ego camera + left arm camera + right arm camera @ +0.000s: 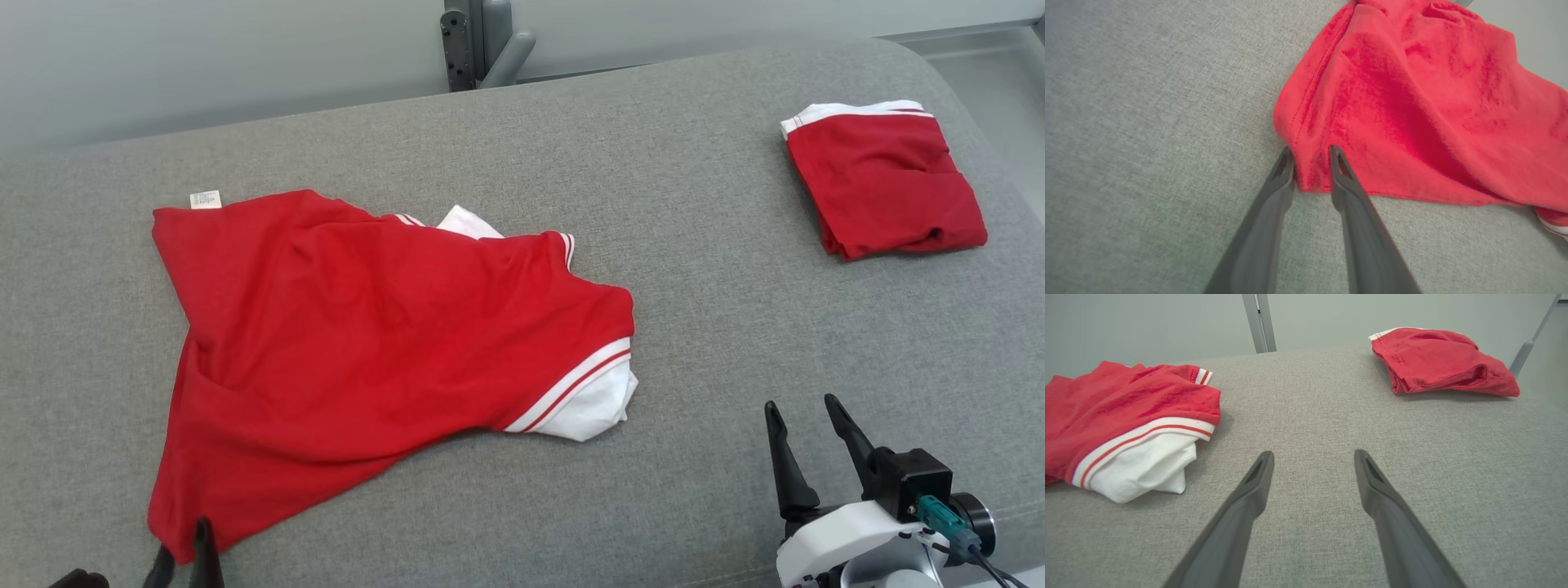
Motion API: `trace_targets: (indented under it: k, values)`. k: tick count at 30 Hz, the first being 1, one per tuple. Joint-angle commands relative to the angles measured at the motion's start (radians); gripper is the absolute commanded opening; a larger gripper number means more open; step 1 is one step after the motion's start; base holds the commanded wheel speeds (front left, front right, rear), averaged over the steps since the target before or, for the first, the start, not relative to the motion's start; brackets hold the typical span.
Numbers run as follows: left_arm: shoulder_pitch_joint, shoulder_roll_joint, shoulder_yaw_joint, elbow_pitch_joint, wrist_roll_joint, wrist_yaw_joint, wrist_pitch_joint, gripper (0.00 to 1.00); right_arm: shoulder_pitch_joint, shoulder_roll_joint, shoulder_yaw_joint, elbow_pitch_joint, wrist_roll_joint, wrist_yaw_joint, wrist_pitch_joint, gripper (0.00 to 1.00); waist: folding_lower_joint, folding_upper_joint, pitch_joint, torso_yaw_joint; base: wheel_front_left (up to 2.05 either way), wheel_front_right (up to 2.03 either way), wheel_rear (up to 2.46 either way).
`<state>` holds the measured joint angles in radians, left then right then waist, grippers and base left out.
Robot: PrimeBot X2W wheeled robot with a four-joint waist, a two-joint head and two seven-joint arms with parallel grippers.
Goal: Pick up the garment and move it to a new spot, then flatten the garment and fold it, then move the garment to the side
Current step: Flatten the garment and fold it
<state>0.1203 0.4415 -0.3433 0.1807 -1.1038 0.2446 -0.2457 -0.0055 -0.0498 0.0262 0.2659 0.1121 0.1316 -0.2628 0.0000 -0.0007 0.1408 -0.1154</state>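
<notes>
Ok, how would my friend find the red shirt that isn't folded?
Look at the big grey table. On its left half lies the unfolded shirt. Unlike the folded shirt at the far right, it is spread wide and wrinkled.

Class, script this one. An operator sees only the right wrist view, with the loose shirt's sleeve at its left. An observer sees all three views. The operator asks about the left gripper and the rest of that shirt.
Operator: Where is the left gripper?
Observer: The left gripper is at the shirt's corner nearest the robot, jaws apart with the hem between them.
Operator: Is that corner lifted?
Observer: No, it lies on the table.
Operator: Anything at the shirt's far end?
Observer: A small white label sticks out at the far left corner.
</notes>
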Motion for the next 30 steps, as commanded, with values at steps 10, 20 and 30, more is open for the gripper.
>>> trace_targets:
  k: [10, 20, 30]
  values:
    - [-0.12, 0.055, -0.172, -0.319, 0.287, 0.136, 0.107, 1.0, -0.003, -0.001, 0.022, 0.011, 0.003, -0.002, -0.003, 1.0, 0.0, 0.0007, -0.021, -0.028, 0.0, 0.0, 0.0]
    - [-0.45, -0.09, -0.468, -0.168, 0.427, -0.004, 0.335, 1.0, -0.048, -0.001, 0.059, -0.016, 0.063, -0.002, -0.003, 1.0, 0.0, 0.0007, 0.023, -0.12, 0.0, 0.0, 0.0]
    - [-0.637, -0.191, -0.625, 0.075, 0.514, -0.108, 0.459, 1.0, -0.063, -0.001, 0.06, -0.037, 0.13, -0.002, -0.003, 1.0, 0.0, 0.0007, 0.094, -0.232, 0.0, 0.0, 0.0]
